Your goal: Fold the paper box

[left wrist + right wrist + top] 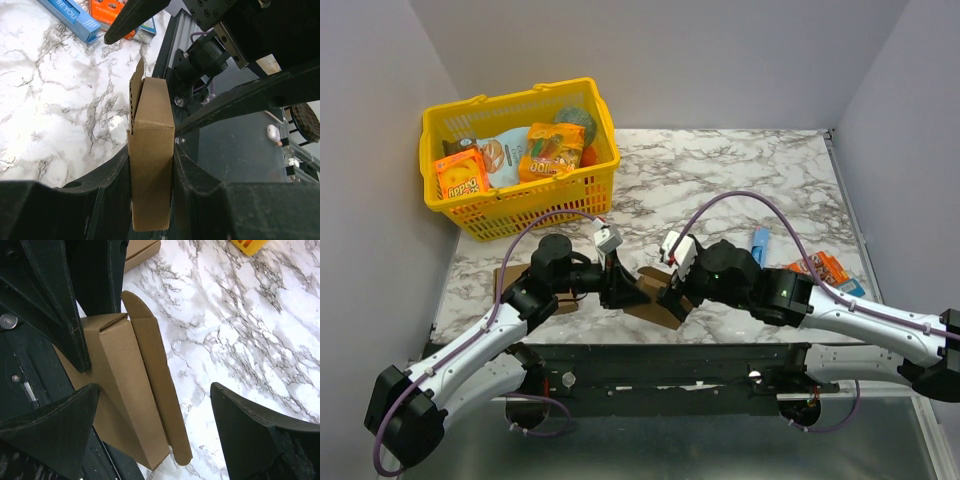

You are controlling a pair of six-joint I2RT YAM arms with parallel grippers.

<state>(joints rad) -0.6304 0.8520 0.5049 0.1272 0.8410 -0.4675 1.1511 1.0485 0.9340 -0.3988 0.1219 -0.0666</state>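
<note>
wrist and top views show left claw [150, 155] clamping the paper box [152, 107].

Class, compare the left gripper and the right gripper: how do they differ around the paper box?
The left gripper is closed on the paper box; the right gripper is wide open, clamping nothing. The left gripper presses cardboard on both sides; the right gripper leaves a gap on one side. Both are at the box.
</note>
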